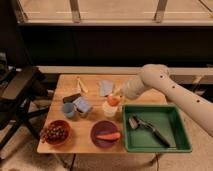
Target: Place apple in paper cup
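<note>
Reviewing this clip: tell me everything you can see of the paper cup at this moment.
The paper cup is a short, cream-white cylinder with no handle, standing upright near the middle of the wooden table, just left of the green tray. The apple sits at its mouth, covering the rim, with the gripper right above it.

The gripper [118, 93], pale cream like its arm, sits near the middle of the desk, above the orange-red apple [113, 100]. The paper cup [109, 109] beneath is cream-white. The desk [92, 143] is light tan wood. At the right edge lies a green tray [181, 136]. Near the front edge, a purple plate [95, 140] carries an orange carrot [108, 135]. At the front left corner, a red-brown bowl [63, 138] holds dark grapes [53, 132]. The mug [69, 110] is blue-grey.
</note>
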Motion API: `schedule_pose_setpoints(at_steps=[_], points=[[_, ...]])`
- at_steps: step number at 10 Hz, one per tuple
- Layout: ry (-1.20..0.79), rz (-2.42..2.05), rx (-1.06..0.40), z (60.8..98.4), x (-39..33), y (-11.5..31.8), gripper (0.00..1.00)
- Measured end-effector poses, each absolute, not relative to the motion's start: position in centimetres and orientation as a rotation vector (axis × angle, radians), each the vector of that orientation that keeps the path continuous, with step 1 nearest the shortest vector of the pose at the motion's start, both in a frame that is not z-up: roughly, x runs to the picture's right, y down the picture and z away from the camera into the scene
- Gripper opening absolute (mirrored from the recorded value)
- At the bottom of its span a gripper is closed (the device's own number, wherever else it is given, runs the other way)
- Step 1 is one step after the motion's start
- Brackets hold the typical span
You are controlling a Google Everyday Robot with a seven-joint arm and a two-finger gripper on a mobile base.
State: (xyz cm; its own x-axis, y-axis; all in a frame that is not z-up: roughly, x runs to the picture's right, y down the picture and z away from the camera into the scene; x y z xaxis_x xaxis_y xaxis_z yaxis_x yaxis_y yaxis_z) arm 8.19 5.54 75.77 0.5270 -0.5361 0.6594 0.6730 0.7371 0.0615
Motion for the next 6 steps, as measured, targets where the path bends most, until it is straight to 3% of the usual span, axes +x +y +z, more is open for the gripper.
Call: schedule_pose_setpoints(at_steps=[2, 6], points=[[-0.728, -0.713, -0.227, 76.28, 7.99, 6.31, 0.78], [-0.747, -0.701, -0.237, 76.27, 7.73, 6.74, 0.80]])
